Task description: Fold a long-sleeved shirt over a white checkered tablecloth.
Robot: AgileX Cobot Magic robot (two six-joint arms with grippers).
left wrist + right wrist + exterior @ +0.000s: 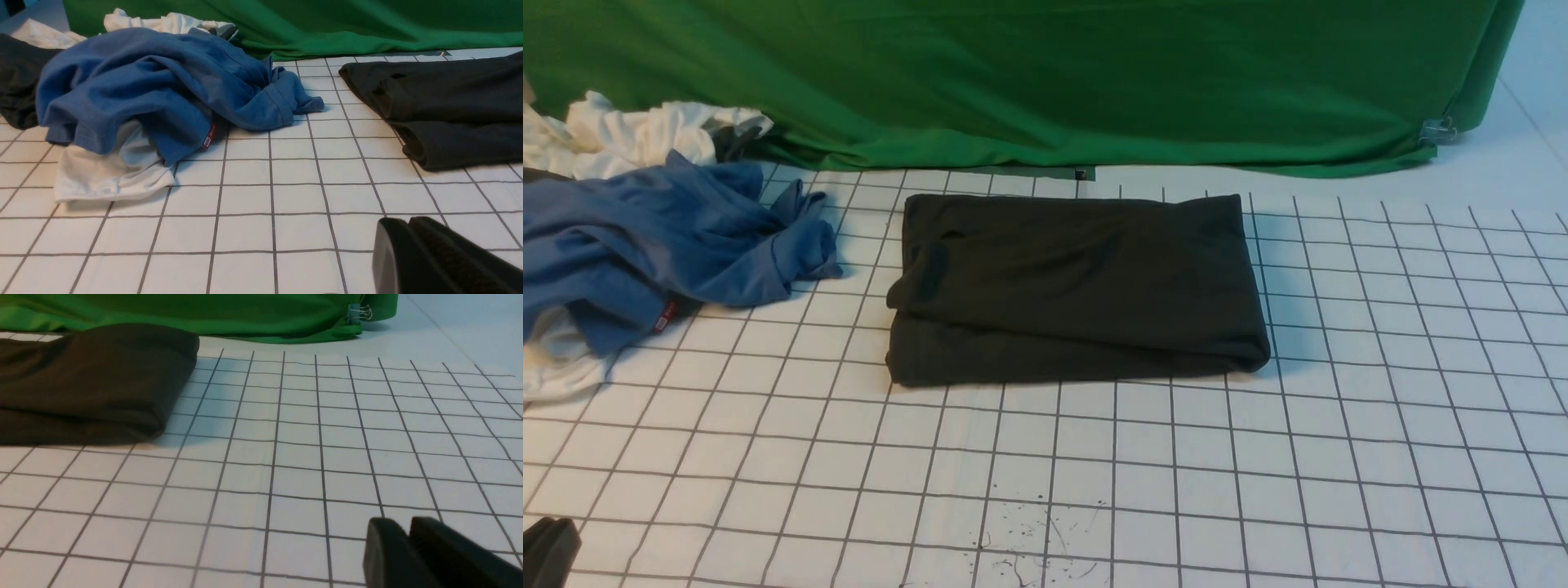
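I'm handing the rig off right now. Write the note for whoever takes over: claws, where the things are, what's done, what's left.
Left claw: shut, holding nothing, raised over the tablecloth at the near left.
Right claw: fingers close together with a slight gap, holding nothing; can't tell if open or shut. It is over bare cloth, apart from the shirt.
Shirt: folded into a compact rectangle mid-cloth, lying flat, untouched by either claw.
Blue garment and white garment: heaped at the far left, apart from the shirt.
Done: folding looks complete.
Left: probably nothing beyond parking the arms; check the fold's left edge, slightly uneven.
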